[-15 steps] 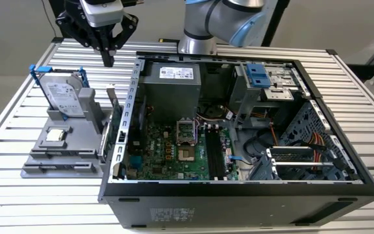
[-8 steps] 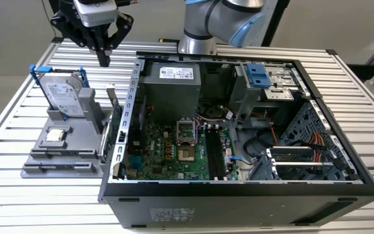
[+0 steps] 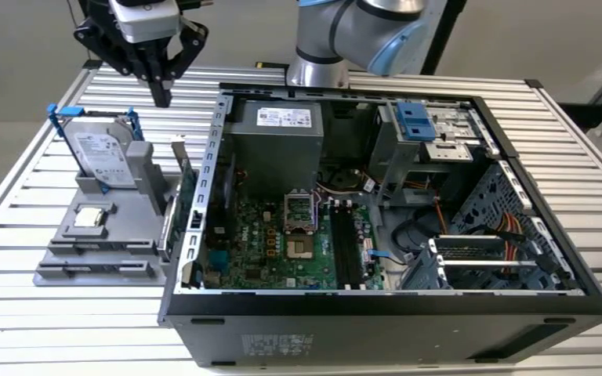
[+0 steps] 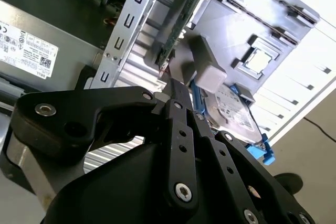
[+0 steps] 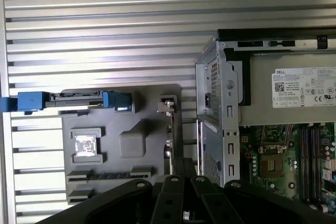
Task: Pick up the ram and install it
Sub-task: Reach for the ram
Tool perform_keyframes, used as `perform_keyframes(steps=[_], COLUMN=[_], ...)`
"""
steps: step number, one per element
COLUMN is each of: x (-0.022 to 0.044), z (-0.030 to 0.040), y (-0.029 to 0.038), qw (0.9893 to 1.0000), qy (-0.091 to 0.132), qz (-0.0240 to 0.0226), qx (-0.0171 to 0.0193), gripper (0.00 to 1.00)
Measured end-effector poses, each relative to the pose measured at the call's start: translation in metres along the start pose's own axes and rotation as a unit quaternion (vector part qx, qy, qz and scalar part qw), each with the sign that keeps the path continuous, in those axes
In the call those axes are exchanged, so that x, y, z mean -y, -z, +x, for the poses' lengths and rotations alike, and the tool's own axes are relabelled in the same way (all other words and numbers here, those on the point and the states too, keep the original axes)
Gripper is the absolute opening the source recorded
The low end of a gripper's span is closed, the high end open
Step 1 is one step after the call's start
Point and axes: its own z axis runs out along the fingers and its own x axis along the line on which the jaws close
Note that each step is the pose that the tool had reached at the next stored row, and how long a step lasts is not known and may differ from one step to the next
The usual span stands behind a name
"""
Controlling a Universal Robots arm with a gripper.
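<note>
**closed end effector hangs over the far end of the ram's holder**

in the exterior view, the black end effector (image 3: 162, 94) hangs in the air with its fingers pressed together to a narrow point. it holds nothing. it is above the far end of a grey parts holder (image 3: 71, 266), which rests on a slatted metal surface (image 3: 29, 329).

the ram (image 3: 185, 188) is below the end effector and well toward the near side, somewhat to the exterior view's left, with clear air between them. it is a thin stick standing on its long edge in the long slots at the holder's near end.

the ram's long axis lies level and runs from left to right in the exterior view, across the direction of the case's side wall. its flat faces point toward the near and far sides of the scene.

in the second wrist view, the ram (image 4: 181, 30) is at the upper right, well beyond the closed fingertips of the end effector (image 4: 176, 88). in the first wrist view it is seen edge-on as a fine line (image 5: 170, 135) to the left of the end effector (image 5: 182, 163).

also on the holder are a silver hard drive (image 3: 104, 153), upright in a blue frame, and a small square processor chip (image 3: 92, 218), lying flat. inside the case, the black memory slots (image 3: 345, 243) run across the direction of the ram.
</note>
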Motion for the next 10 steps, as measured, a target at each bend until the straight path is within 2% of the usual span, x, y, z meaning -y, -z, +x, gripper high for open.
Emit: perform_keyframes(steps=[10], x=[0.0005], z=[0.0088], y=[0.0002], qw=[1.0], qy=[0.001], qz=[0.0], qx=[0.0], gripper=[0.0])
